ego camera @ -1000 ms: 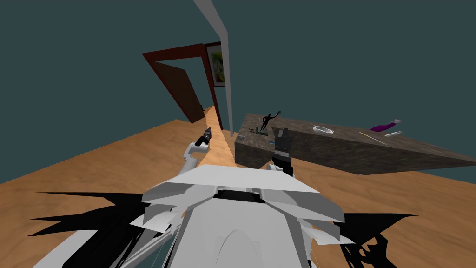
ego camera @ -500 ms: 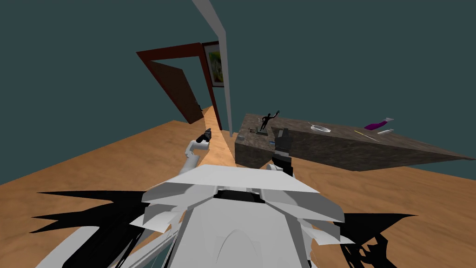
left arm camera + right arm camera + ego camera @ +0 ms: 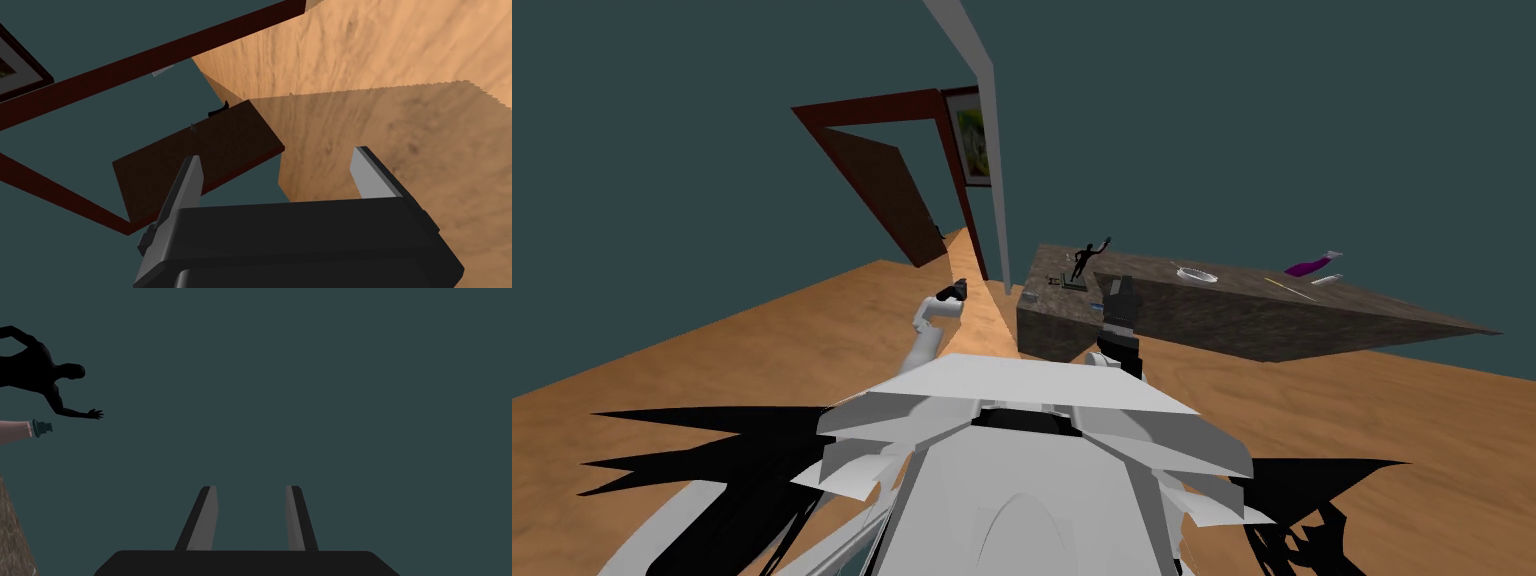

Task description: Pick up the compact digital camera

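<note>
The right gripper (image 3: 250, 488) is held up at the near side of the dark stone-patterned table (image 3: 1232, 320). Its two fingers stand only a narrow gap apart, with nothing between them and touching nothing. The left gripper (image 3: 277, 156) hangs out over the wooden floor (image 3: 762, 340), well away from the table. Its fingers are spread wide and empty, pointing towards the open brown door (image 3: 897, 205). At the table's near left corner sits a small grey box (image 3: 1030, 296) that looks like the compact camera, though it is too small to be sure. It lies apart from both grippers. Further in stands a black figurine (image 3: 1085, 258) with one arm flung out. A white ring-shaped dish (image 3: 1198, 274) sits near the middle of the top, and a purple thing (image 3: 1309, 267) lies towards the far end. Dark teal emptiness lies beyond the floor's edge, and a framed picture (image 3: 974, 140) hangs beside the doorway.
</note>
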